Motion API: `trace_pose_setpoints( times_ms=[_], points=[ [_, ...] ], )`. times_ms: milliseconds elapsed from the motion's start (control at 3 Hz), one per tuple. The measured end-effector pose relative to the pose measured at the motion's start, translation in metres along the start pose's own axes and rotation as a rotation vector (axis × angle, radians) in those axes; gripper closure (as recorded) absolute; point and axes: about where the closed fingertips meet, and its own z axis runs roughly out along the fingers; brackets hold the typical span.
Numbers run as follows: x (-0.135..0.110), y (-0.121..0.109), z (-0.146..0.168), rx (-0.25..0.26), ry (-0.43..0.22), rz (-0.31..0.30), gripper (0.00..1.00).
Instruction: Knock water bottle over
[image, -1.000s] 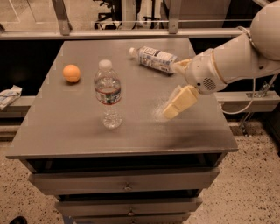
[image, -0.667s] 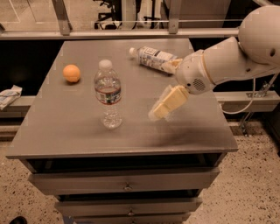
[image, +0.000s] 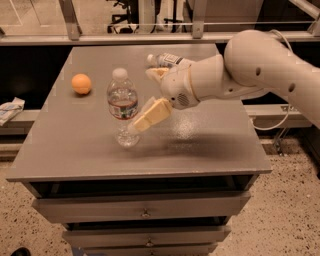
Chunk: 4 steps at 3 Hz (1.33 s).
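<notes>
The water bottle (image: 123, 106) is small, clear and ribbed, with a white cap and a dark red-and-blue label band. It stands on the grey table (image: 80, 150), upright. My gripper (image: 146, 100) comes in from the right on the white arm. Its jaws stand open. The lower cream finger (image: 150, 115) touches the bottle's right side below the label. The upper finger (image: 156, 73) shows to the right of the bottle, level with its shoulder.
An orange ball (image: 81, 83) lies at the table's left rear. A second bottle with a large white label (image: 167, 60) lies on its side at the back, partly hidden by my arm. Drawers sit below the tabletop. A white cloth (image: 9, 110) lies off to the left.
My gripper has moved left across the table, from well right of the bottle to touching it. The bottle still stands as before.
</notes>
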Motion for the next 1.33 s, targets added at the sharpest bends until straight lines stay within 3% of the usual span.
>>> trace_pose_setpoints(
  times_ms=[333, 667, 1333],
  points=[
    [-0.009, 0.007, 0.015, -0.013, -0.059, 0.013, 0.00],
    [-0.011, 0.022, 0.019, -0.036, -0.094, 0.066, 0.00],
    [-0.004, 0.044, 0.025, -0.087, -0.157, 0.186, 0.48]
  ],
)
